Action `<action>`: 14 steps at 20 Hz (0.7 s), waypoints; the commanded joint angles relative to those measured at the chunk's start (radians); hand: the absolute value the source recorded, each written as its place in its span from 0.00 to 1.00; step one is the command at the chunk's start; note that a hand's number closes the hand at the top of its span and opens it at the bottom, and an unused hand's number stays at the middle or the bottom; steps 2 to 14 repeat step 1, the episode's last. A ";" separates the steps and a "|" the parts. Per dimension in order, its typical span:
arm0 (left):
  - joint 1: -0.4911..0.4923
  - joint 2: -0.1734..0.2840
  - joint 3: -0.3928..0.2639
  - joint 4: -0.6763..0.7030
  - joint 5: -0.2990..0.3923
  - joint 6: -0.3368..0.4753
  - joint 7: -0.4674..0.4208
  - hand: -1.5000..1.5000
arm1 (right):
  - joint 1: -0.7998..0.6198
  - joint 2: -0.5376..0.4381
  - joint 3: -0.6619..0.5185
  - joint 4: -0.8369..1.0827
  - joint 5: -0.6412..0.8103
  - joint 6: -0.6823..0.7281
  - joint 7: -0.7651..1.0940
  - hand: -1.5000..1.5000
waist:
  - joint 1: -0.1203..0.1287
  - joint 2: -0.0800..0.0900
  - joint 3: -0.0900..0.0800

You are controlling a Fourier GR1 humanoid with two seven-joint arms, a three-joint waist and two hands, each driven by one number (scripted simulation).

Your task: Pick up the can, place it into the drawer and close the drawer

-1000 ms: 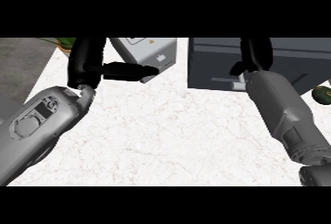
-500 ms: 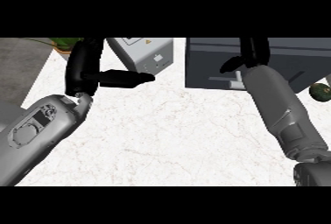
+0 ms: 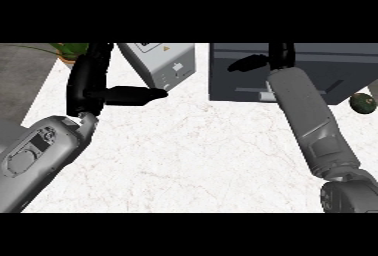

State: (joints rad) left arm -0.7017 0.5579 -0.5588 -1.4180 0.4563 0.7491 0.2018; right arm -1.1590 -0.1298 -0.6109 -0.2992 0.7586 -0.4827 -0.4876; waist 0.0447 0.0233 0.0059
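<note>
Left hand [image 3: 100, 90] farther right; one drawer [image 3: 295, 70].

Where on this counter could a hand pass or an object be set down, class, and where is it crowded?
Free: the white counter between the two forearms, below the dark drawer unit. Crowded: the far edge, where the left hand sits beside the grey appliance, the right hand is at the drawer unit, and a dark green object lies at right.

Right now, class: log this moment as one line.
left hand: open, above white marble counter | right hand: at dark grey drawer unit | can: unseen
</note>
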 commanded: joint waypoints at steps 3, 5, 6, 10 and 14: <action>0.065 -0.010 0.018 -0.025 -0.020 0.012 -0.039 0.00 | -0.058 -0.005 -0.055 -0.020 -0.088 0.063 -0.017 0.00 | -0.003 -0.013 -0.005; 0.065 -0.010 0.018 -0.025 -0.020 0.012 -0.039 0.00 | -0.058 -0.005 -0.055 -0.020 -0.088 0.063 -0.017 0.00 | -0.003 -0.013 -0.005; 0.065 -0.010 0.018 -0.025 -0.020 0.012 -0.039 0.00 | -0.058 -0.005 -0.055 -0.020 -0.088 0.063 -0.017 0.00 | -0.003 -0.013 -0.005; 0.065 -0.010 0.018 -0.025 -0.020 0.012 -0.039 0.00 | -0.058 -0.005 -0.055 -0.020 -0.088 0.063 -0.017 0.00 | -0.003 -0.013 -0.005; 0.065 -0.010 0.018 -0.025 -0.020 0.012 -0.039 0.00 | -0.058 -0.005 -0.055 -0.020 -0.088 0.063 -0.017 0.00 | -0.003 -0.013 -0.005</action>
